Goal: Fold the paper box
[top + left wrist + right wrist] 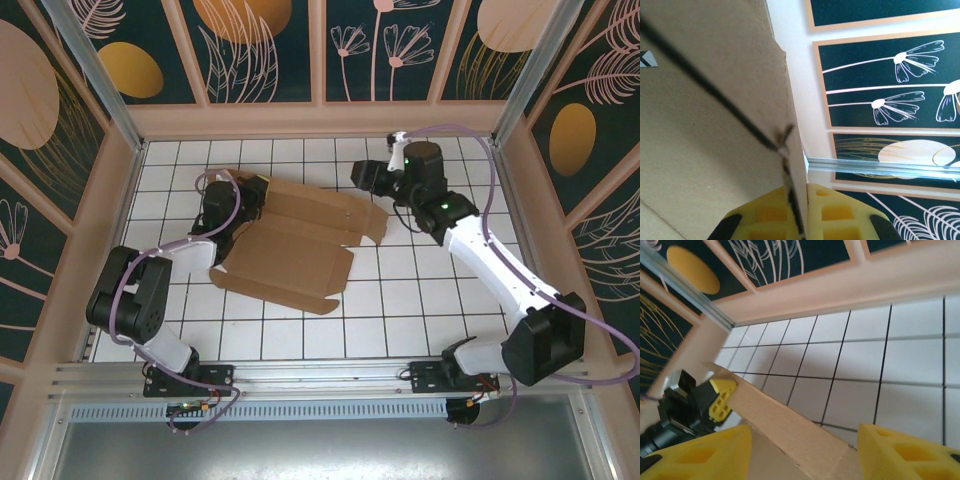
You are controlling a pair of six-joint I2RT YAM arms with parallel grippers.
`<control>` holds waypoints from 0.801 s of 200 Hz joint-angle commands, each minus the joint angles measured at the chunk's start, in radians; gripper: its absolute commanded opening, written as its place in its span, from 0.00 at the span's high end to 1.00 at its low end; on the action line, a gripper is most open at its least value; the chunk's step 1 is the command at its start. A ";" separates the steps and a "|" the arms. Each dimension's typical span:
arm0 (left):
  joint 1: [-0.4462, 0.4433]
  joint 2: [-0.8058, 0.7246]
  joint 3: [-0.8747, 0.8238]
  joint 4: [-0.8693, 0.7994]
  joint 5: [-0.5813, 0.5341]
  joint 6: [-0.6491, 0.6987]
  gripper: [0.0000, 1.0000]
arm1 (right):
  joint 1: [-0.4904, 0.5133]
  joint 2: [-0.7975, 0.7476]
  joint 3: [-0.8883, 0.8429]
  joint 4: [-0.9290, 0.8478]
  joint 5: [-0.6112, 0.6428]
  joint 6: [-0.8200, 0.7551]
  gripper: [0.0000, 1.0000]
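the top camera sits high up behind the two arms and looks down on the whole tiled table (400, 300), with the arm bases at the bottom. the left wrist camera is very close to the paper box (700, 125) and looks along it at the flower wall (880, 100). the right wrist camera is well above the table and looks across the tiles. it sees the paper box edge and the left gripper (720, 397), like the top camera.
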 commanded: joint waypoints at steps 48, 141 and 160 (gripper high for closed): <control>-0.047 -0.059 -0.044 -0.091 -0.181 -0.035 1.00 | -0.028 0.151 0.030 -0.089 -0.232 0.393 0.39; -0.047 -0.069 -0.090 -0.059 -0.160 -0.032 1.00 | -0.028 0.257 -0.038 0.034 -0.295 0.446 0.34; -0.047 -0.068 -0.095 -0.051 -0.154 -0.035 1.00 | -0.027 0.286 -0.043 0.094 -0.328 0.473 0.35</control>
